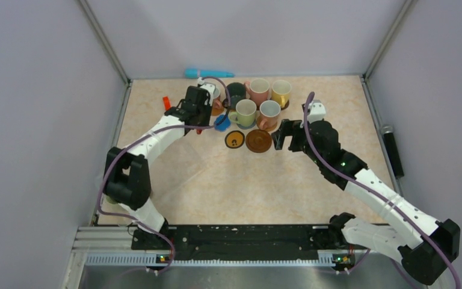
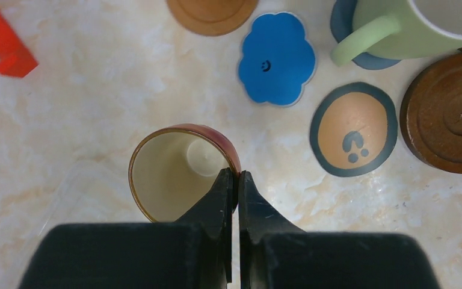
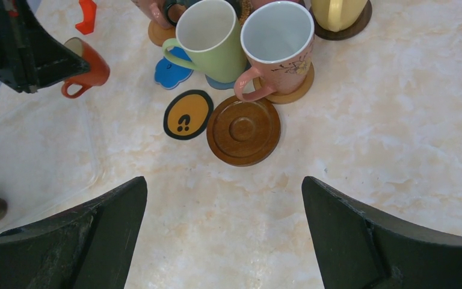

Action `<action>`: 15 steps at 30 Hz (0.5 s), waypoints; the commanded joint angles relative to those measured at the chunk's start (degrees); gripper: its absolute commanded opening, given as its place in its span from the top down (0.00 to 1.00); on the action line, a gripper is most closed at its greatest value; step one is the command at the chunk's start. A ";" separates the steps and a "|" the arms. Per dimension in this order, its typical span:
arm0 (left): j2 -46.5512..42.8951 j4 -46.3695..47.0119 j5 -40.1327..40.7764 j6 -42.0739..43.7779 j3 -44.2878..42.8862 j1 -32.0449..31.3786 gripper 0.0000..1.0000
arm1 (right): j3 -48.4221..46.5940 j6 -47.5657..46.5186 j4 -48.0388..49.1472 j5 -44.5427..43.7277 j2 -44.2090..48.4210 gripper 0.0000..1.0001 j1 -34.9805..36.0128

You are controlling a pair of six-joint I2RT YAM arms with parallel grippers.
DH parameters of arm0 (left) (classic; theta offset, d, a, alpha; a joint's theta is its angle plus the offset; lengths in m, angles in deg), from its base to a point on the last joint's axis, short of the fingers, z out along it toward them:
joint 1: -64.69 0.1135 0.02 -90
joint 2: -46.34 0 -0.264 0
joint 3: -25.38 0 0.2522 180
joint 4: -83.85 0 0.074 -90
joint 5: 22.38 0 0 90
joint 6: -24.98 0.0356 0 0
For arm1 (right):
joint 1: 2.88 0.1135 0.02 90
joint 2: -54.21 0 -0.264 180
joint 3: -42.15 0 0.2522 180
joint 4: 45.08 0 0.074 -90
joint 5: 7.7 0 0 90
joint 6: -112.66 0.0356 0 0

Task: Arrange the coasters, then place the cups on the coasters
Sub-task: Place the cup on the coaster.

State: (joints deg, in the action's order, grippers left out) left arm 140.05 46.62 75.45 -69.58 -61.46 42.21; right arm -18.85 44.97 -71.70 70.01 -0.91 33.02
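Left hand [image 2: 236, 177]: pinched tight on one wall of the orange cup [image 2: 168, 174], one finger inside the rim and one outside.
Right hand [image 3: 222, 186]: fingers spread wide, holding nothing, and hovering at 3 o'clock of the dark brown coaster [image 3: 243, 130].
Orange cup, place: at 9 o'clock of the cluster in the top view. From the right wrist it looks tilted, handle low. I cannot tell if it is clear of the worktop [image 3: 397, 120].
Bare coasters: blue coaster [image 2: 277, 58] at 1 o'clock of the held cup in the left wrist view, paw-print coaster [image 2: 353, 128] at 3 o'clock, dark brown coaster beyond it.
Filled spots: green cup [image 2: 421, 27] and pink cup [image 3: 277, 36] each sit on a coaster at 12 o'clock of the bare ones.
Step, my guess: carrying the orange cup to a bare coaster, likely the blue one.
Risk, grip: a one-wall pinch lets the cup swing or slip, so it could land crooked.
Risk, crowding: the green cup's handle juts close to the blue coaster, and a low approach may knock it.
Risk, coaster: thin discs slide, and a dragged cup would push one out of line.
Risk, arms: both hands work near the same cluster and could clash.
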 commanded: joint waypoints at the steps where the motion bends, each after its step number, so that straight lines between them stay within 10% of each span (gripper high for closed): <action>1: 4.34 5.23 -5.24 5.82 -5.90 -0.95 1.00 | 0.05 0.25 1.81 -1.40 1.67 0.01 0.14; 15: 18.18 6.68 -10.31 7.30 -16.49 -2.63 1.00 | 0.18 -0.07 1.79 -2.31 1.75 0.01 -0.34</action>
State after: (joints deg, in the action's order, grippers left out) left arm 157.67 49.97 66.62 -63.79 -74.22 40.75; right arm -18.85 44.92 -71.66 68.79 -0.16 32.95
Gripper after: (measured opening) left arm 0.025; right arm 0.990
